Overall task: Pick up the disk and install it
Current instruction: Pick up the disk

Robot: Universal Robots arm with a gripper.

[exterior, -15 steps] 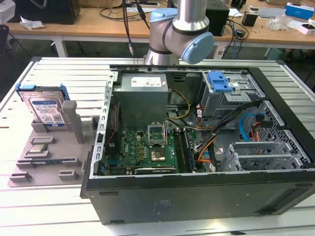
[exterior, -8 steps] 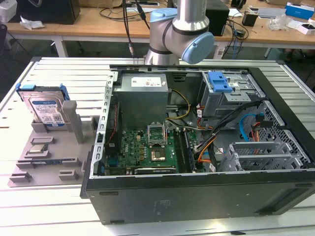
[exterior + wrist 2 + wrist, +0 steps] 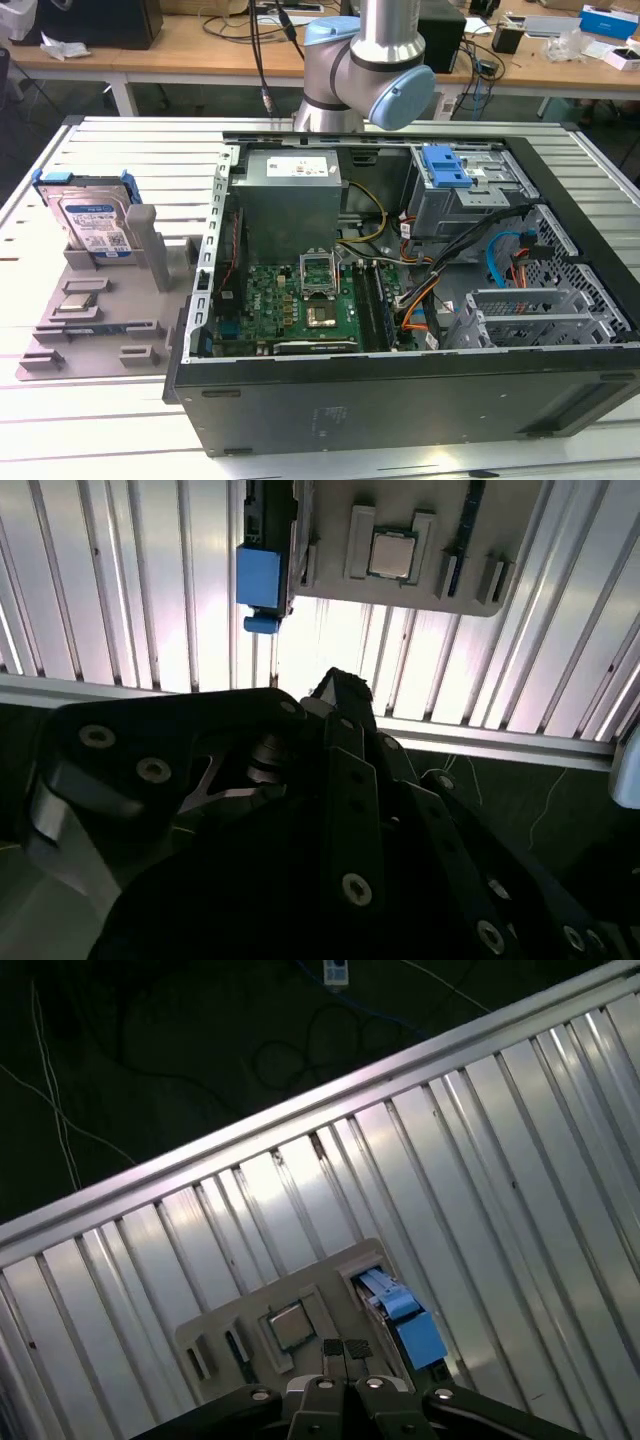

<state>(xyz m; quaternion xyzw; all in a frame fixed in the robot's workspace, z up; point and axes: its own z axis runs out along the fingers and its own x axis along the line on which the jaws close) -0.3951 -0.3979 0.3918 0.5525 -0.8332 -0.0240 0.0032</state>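
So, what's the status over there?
Gripper shut, empty, over table edge. Disk upright in grey holder, untouched. Nothing seen blocking it.

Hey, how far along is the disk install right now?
Nothing looks done yet. The disk stands upright in the grey holder, at the exterior view's left of the open computer case. The gripper holds nothing; in the first wrist view its fingers are shut, apart from the disk. Pickup and installation both remain.
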